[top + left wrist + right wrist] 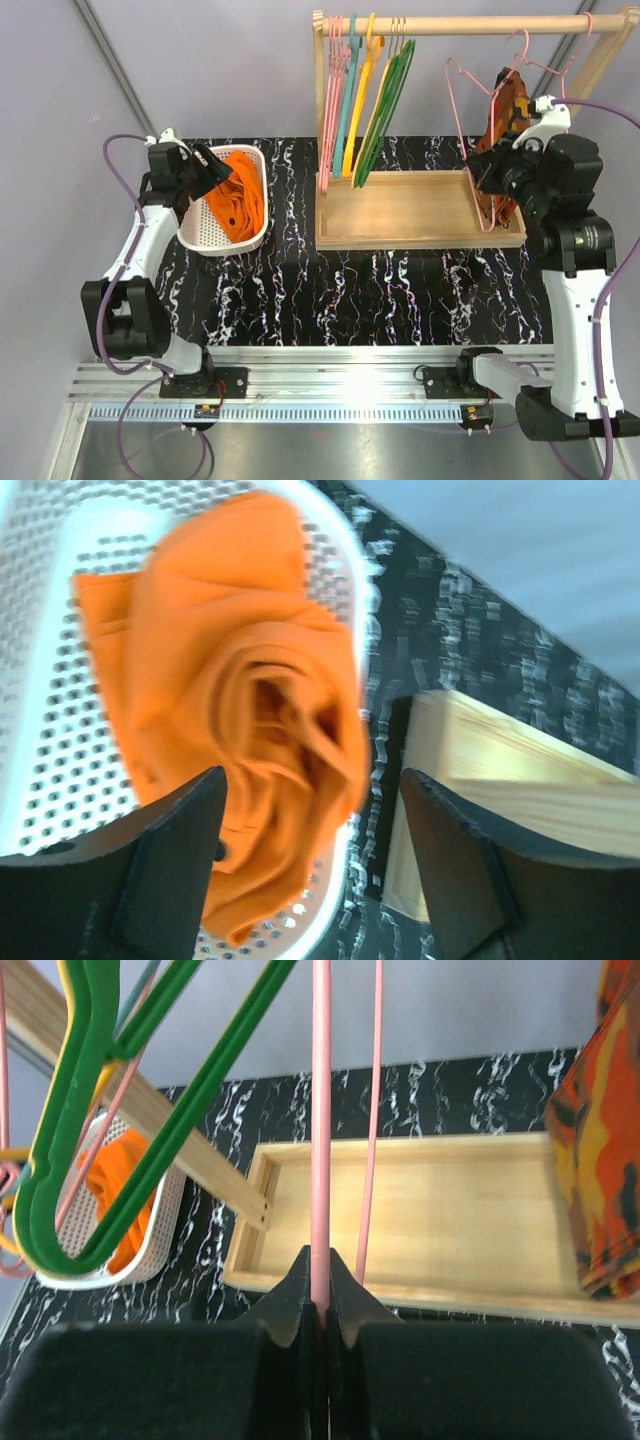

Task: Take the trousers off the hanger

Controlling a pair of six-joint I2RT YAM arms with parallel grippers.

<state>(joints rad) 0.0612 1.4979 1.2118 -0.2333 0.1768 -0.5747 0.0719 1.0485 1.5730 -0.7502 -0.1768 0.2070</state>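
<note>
The trousers [238, 205] [250, 710], soft plain orange cloth, lie crumpled in folds in a white perforated plastic basket [200, 238] [40, 680] near the far left corner of the black, white-veined table [350, 290]. The left hand [215, 170] [312, 780] hovers over them, its fingers spread and holding nothing. It covers part of the cloth from above, and its own view is blurred.

The hanger [464, 130] [321, 1110], thin bare pink wire, stands tilted over the right end of the pale wooden tray [400, 235] [450, 1200] by the far edge. The right hand [490, 180] [320, 1260] has its fingers pressed together on one wire. A camouflage garment [508, 110] [600, 1160] hangs just beside it. I cannot tell whether the hook sits on the wooden rail [450, 24].
</note>
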